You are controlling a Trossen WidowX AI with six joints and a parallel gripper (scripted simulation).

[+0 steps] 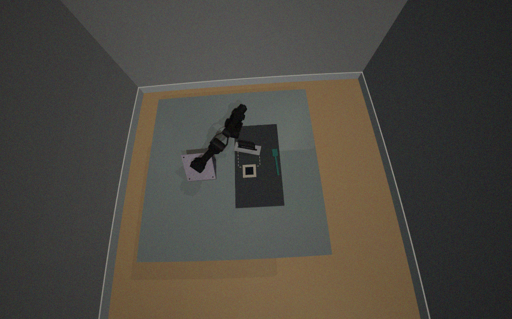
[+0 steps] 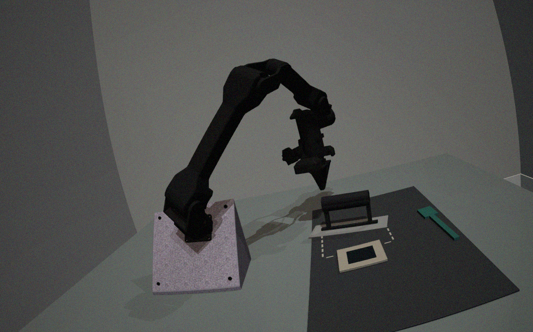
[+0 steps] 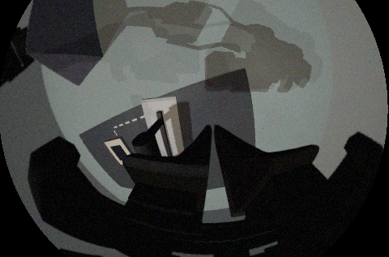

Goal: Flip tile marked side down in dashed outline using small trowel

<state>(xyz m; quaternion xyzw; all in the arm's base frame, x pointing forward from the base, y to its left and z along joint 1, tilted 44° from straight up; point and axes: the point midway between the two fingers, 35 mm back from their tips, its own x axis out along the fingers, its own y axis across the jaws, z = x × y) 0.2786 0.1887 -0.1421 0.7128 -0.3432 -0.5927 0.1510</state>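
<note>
The trowel [image 1: 246, 145] [image 2: 345, 199] [image 3: 154, 104] has a pale flat blade and a raised black bar handle. It stands handle up on the dark mat [image 1: 257, 194] [image 2: 384, 297] [image 3: 223, 103], over the far side of the dashed outline [image 1: 238, 160] [image 2: 322, 246]. The cream tile [image 1: 249, 170] [image 2: 361, 255] lies flat, dark marked square up, mostly outside the outline and across its near side. My gripper [image 2: 321, 189] [image 3: 212, 129] is shut and empty, pointing down above and beyond the trowel handle's left end. The arm hides its fingertips in the top view.
A teal paddle-shaped tool [image 1: 274, 152] [image 2: 427, 212] lies flat along the mat's right edge. The arm's lilac wedge base [image 1: 206, 174] [image 2: 195, 264] stands on the table left of the mat. The arm's shadow falls on the table beyond the base.
</note>
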